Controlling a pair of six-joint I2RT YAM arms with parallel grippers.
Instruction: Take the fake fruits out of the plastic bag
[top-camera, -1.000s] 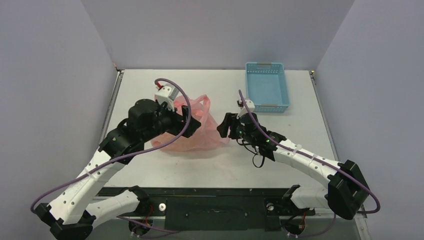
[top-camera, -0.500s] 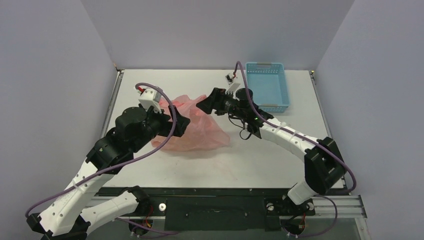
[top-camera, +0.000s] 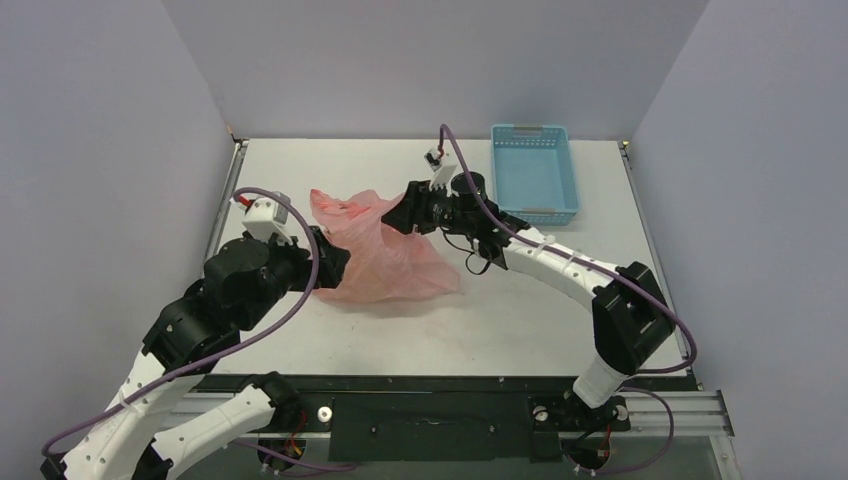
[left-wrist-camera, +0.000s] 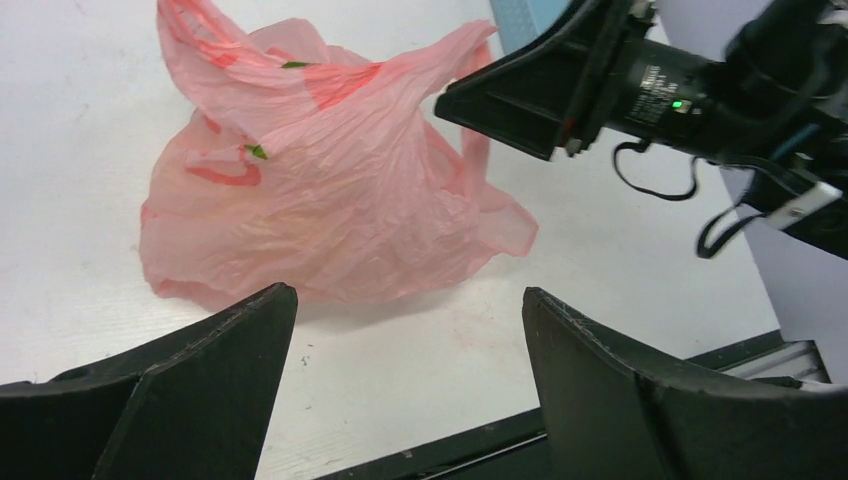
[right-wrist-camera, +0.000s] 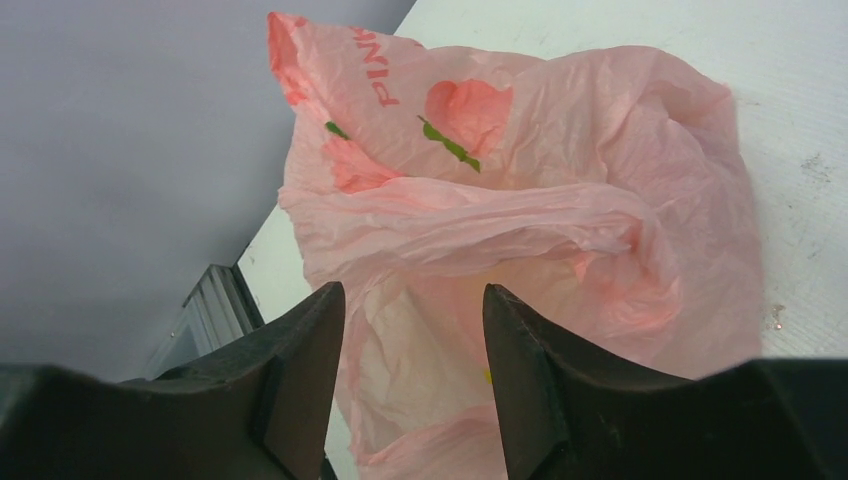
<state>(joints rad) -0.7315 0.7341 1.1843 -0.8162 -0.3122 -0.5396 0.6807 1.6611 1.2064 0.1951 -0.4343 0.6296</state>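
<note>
On the table (top-camera: 520, 320), left of centre, we see the plastic bag (top-camera: 385, 265) heaped up. The left end effector (left-wrist-camera: 408, 300) gapes wide just short of it, holding nothing. The right end effector (right-wrist-camera: 412, 295) stands half apart about a bag fold; whether it grips, we cannot tell.

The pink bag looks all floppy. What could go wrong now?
1. The right hand is at the crumpled top edge of the bag. It may pinch only thin film and drag the whole bag instead of opening it.
2. The left hand is open and off the bag, so nothing pins it down and it could slide.
3. No fruit shows clearly through the film, so reaching in would be blind.
</note>
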